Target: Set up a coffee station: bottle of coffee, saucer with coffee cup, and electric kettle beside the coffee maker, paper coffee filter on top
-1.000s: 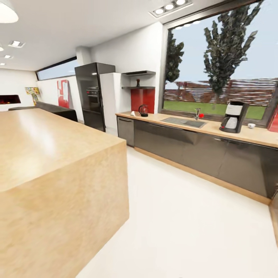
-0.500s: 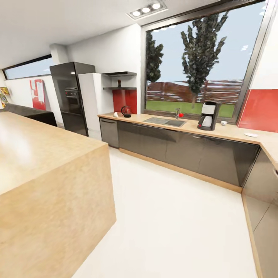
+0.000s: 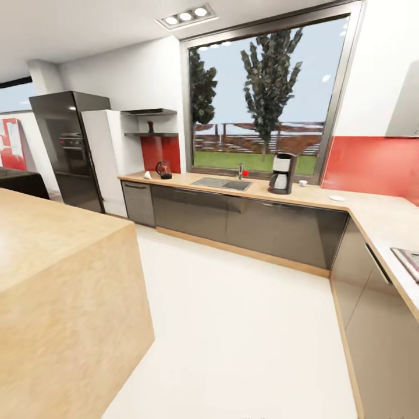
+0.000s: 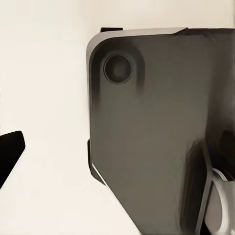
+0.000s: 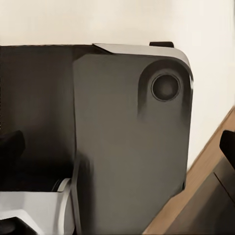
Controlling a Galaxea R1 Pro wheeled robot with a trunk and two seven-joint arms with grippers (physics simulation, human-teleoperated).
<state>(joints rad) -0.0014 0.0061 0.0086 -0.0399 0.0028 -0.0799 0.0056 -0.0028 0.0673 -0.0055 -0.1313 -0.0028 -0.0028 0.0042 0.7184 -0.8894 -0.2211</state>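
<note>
I stand well back from the work. My head view looks across a pale floor (image 3: 244,314) to the kitchen countertop (image 3: 314,198), a light beige L-shaped slab on glossy grey cabinets (image 3: 244,218), running across the middle of the frame and turning down the right edge.

The coffee maker (image 3: 281,173) stands on it right of centre, below the big window (image 3: 262,99): black body, silver-white upper housing, carafe at its foot. Any lettering on it is too small to read. Just right of it sits the tiny white coffee cup (image 3: 302,183), and further right, apart from the cup, the flat white saucer (image 3: 336,198). A sink (image 3: 222,184) with its tap lies left of the coffee maker. At the counter's far left end the rounded dark electric kettle (image 3: 164,169) stands with a small white shape just beside it, which may be the paper coffee filter (image 3: 148,175); I cannot be sure. On the shelf (image 3: 150,134) above, a small dark bottle of coffee (image 3: 151,126) stands above a red panel.

A tan, wood-grained island (image 3: 64,279) takes up the lower left of the frame, and a tall black fridge (image 3: 65,148) stands at mid left.

All of these things are far from my hands. My wrist views look past dark finger edges onto smooth grey rounded panels of my own base (image 4: 156,132) over the pale floor; I cannot tell how wide either hand is.
</note>
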